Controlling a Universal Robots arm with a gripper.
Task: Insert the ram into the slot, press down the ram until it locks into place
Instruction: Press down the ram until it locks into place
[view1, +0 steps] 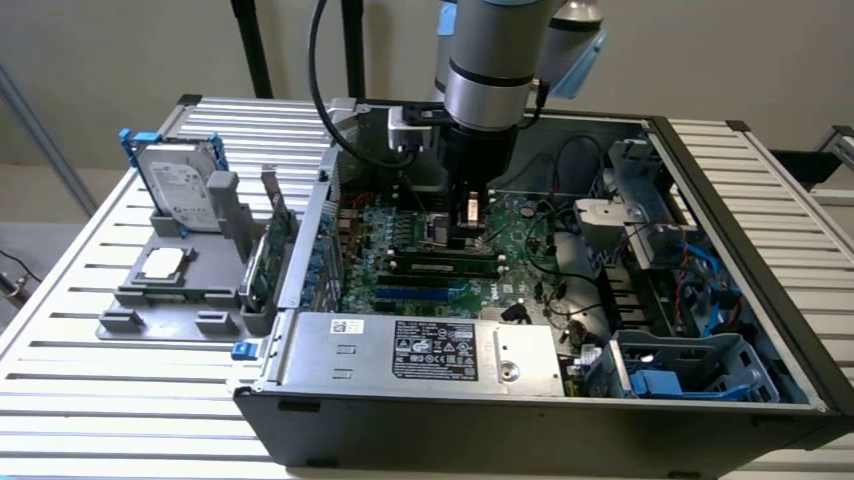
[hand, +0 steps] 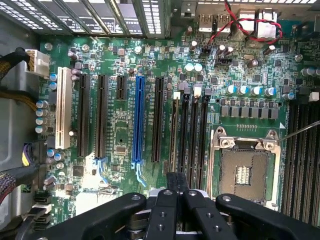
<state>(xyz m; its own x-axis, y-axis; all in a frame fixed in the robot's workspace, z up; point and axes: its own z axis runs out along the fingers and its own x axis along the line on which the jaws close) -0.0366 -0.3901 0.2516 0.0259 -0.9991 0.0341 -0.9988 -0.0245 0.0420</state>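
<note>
The ram (view1: 430, 264) is a thin green stick lying along a black slot on the motherboard. In the wrist view it appears edge-on as a narrow brownish line (hand: 175, 130), standing in the first of several parallel black memory slots (hand: 184, 135). My gripper (hand: 175, 184) hangs over the near end of that stick with its black fingers (hand: 167, 200) pressed together and nothing visible between them. In the exterior view the gripper (view1: 467, 230) is low inside the open computer case, just above the ram. I cannot tell whether the fingertips touch it.
A blue connector slot (hand: 137, 120) and a white slot (hand: 63, 107) lie beside the memory slots. The CPU socket (hand: 245, 172) is on the other side. Outside the case stand a hard drive (view1: 180, 190), a green expansion card (view1: 280, 250) and a grey fixture (view1: 167, 290). The power supply (view1: 427, 348) borders the board.
</note>
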